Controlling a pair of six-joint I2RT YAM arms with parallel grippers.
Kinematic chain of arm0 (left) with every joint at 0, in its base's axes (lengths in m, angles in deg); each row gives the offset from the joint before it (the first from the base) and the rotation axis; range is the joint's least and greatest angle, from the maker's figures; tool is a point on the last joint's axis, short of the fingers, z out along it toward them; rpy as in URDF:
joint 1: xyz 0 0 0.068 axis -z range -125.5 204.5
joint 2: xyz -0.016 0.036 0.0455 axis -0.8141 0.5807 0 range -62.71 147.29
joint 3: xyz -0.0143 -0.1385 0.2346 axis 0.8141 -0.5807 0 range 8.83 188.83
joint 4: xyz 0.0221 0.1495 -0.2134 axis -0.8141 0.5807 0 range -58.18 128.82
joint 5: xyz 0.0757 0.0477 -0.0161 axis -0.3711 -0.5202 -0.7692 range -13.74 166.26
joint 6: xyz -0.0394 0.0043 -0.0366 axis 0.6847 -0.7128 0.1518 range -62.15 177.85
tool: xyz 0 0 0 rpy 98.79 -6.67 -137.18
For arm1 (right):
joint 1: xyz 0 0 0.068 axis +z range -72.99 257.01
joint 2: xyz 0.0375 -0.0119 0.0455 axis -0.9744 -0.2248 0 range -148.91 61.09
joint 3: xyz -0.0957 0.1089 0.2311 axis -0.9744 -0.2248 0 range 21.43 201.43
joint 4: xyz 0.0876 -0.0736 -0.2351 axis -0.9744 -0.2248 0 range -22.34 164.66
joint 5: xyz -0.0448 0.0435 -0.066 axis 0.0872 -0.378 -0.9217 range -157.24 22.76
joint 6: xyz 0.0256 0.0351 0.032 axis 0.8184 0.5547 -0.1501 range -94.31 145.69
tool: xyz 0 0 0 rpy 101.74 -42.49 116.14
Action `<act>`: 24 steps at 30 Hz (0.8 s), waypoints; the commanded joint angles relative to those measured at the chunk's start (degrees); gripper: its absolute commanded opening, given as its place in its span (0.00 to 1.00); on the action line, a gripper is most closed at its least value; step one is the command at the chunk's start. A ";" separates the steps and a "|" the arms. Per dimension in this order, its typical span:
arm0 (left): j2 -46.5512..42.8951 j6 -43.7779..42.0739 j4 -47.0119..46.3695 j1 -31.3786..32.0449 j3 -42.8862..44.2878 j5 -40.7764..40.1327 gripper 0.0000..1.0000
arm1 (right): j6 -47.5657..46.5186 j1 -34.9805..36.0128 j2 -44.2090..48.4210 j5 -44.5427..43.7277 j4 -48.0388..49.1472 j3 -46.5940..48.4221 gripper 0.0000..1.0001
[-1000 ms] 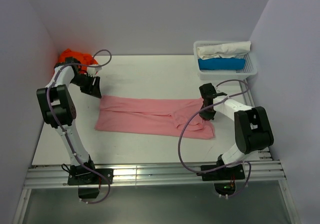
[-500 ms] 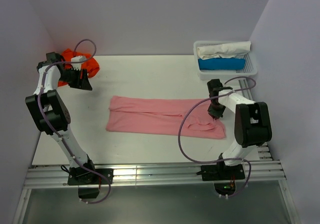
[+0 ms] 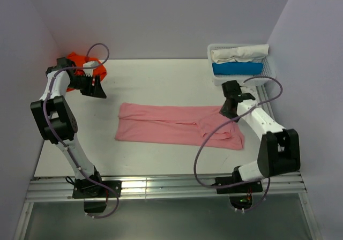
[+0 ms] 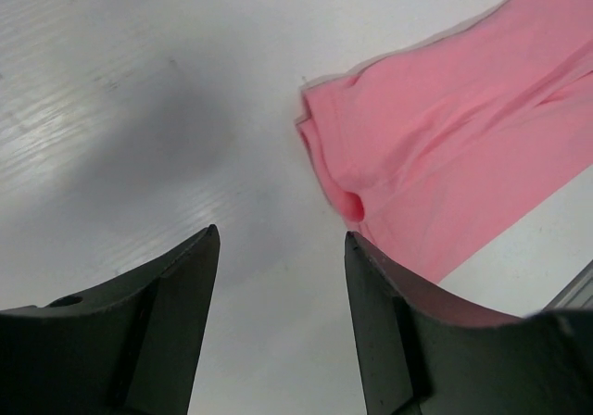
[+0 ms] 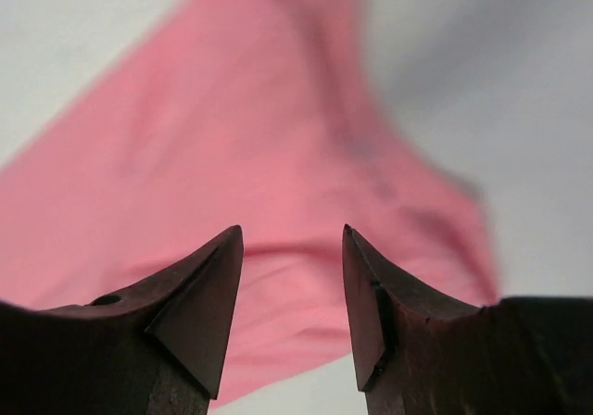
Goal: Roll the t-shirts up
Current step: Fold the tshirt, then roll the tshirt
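The light pink t-shirt lies flat as a long folded strip across the middle of the table. The bright orange t-shirt is bunched in the back left corner, partly hidden behind the left arm. My left gripper hovers open between the two shirts, a little beyond the pink strip's left end. In the left wrist view the gripper has only bare table between its fingers, and the pink shirt's end lies ahead to the right. My right gripper is open just over the strip's right end; the right wrist view shows the gripper with pink cloth below it, not pinched.
A white lattice basket stands at the back right, holding a white roll and a blue roll. Purple walls close in the left, back and right sides. The rail with the arm bases runs along the near edge.
The right gripper has opened and let go of the pink shirt's right end after dragging the strip rightward. The left gripper rose a little, with hardly any sideways movement.
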 commanded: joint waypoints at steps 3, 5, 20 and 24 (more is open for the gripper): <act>2.08 3.01 -2.48 5.04 -1.78 2.67 0.62 | 16.19 18.83 6.95 2.58 4.82 0.63 0.53; 2.87 4.16 -4.40 5.84 -2.83 2.23 0.63 | 20.40 23.86 5.91 3.02 7.71 2.38 0.52; 8.06 9.43 -9.33 9.53 -7.85 0.91 0.63 | 23.86 53.06 -35.92 0.20 1.31 50.61 0.51; 8.14 10.14 -10.75 9.62 -8.82 0.56 0.63 | 22.63 54.99 -44.08 3.55 4.91 57.49 0.51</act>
